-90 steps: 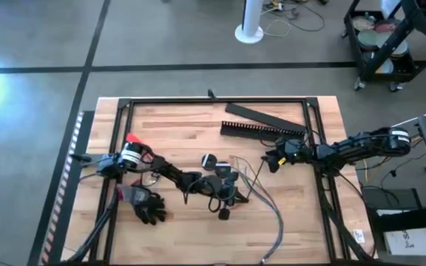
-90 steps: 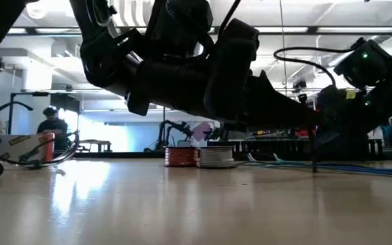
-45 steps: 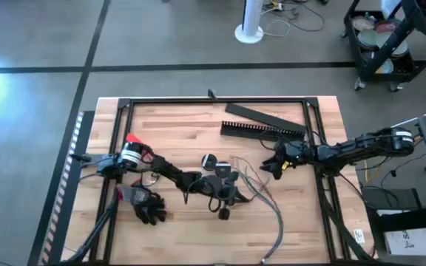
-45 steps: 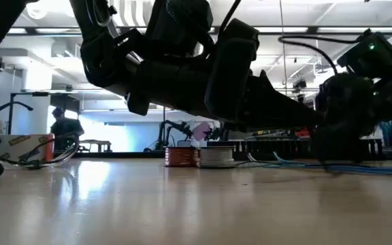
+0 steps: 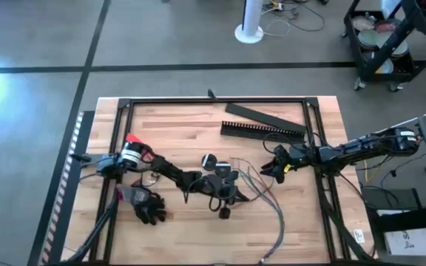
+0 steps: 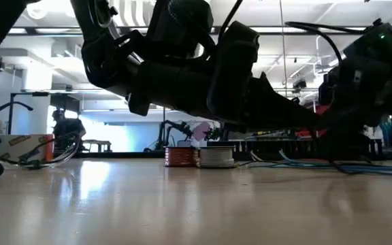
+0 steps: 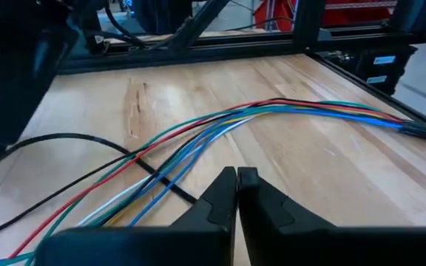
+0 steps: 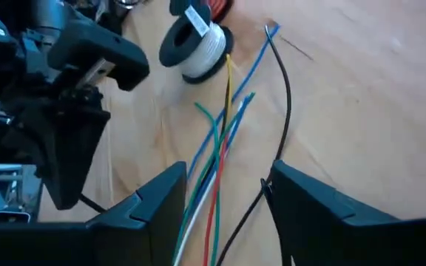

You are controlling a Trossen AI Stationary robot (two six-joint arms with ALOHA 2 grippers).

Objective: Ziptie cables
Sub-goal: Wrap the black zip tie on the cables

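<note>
R hand (image 8: 224,203) gaping over cables (image 8: 217,159), empty; L hand (image 7: 237,193) pinched closed, empty. Wrist cams show wire colours.

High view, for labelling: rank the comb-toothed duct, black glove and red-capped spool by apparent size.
1. Duct, longest.
2. Glove.
3. Spool, smallest.

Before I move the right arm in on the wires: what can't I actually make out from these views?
- Ziptie: too thin to pick out in the high view among the coloured wires.
- Low view: the left arm's dark bulk blocks the table centre.
- Right gripper: open over the wires; contact unclear.
- Left gripper: shut; nothing visibly held.
</note>
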